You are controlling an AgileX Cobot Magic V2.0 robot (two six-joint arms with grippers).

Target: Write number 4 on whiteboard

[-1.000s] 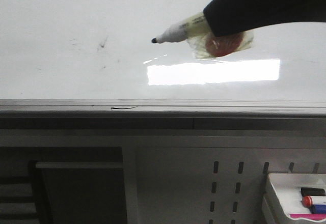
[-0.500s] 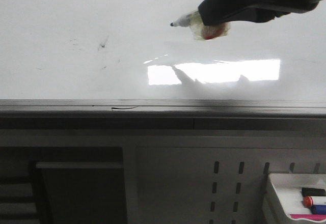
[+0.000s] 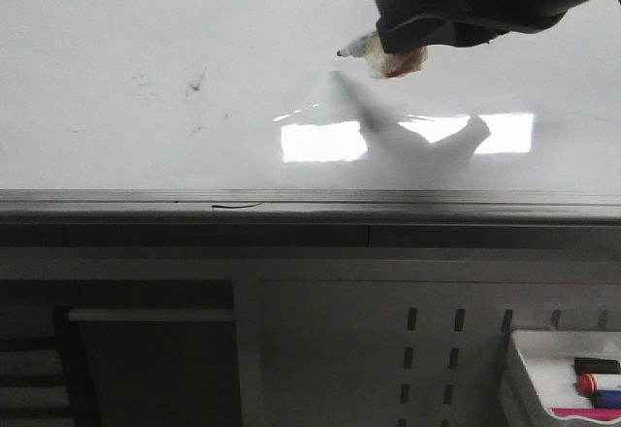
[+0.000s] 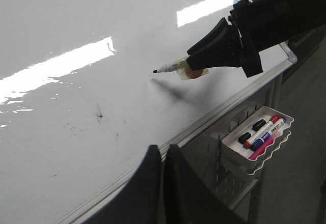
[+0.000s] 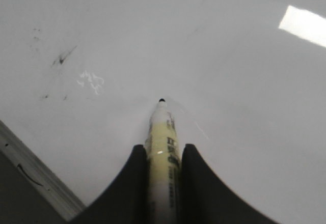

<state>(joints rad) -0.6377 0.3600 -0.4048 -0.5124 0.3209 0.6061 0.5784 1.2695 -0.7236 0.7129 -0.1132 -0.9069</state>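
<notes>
While the glossy whiteboard [image 3: 146,29] with its grey metal rim shows bright glare and only faint grey smudges [image 3: 197,83], no digit 4 is drawn. The right gripper [image 5: 162,155] clamps a pale yellow marker [image 5: 162,137], black tip just above the board. Since the earlier frame, the tip has moved right and lower toward the surface. The left gripper [image 4: 162,155] sits narrow, empty.

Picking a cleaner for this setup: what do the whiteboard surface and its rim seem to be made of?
Whiteboard: glossy white, smooth coated surface, judging by sharp lamp glare; faint dark smudges remain on it. Rim: dull grey, likely metal, with a brushed-looking sheen.
</notes>
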